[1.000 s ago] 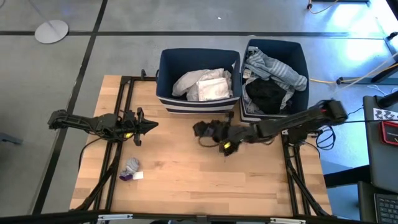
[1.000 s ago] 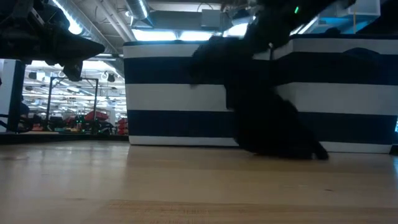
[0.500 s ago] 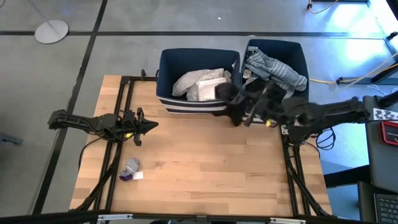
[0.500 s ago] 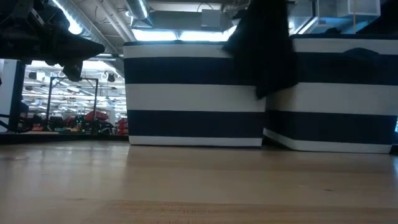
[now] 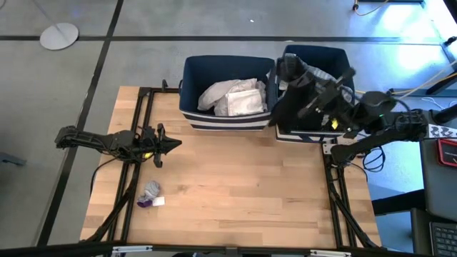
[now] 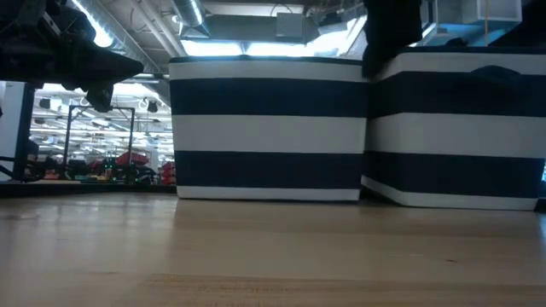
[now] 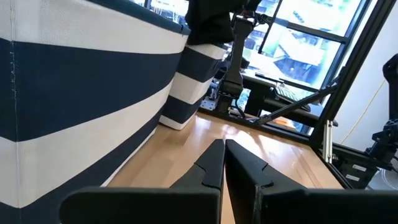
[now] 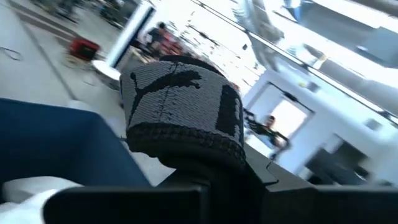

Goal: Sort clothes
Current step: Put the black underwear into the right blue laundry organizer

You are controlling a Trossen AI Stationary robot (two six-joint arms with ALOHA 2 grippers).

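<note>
As the drop nears: the black knitted garment [image 5: 289,100] is carried by the right claw [image 5: 298,77] over the right navy fabric bin with white stripes [image 5: 343,58].
Right claw: clenched on the garment's ribbed band [image 8: 180,115].
Key relation: the garment hangs straight below the claw, long axis vertical, its lower part draped across the bin's front-left wall.
Left claw [image 5: 170,145]: clenched, empty, waiting above the wooden bench [image 5: 235,193], far from the bin.
Remaining: 1 small grey sock [image 5: 151,191] lies on the bench, nearer the left arm.
</note>
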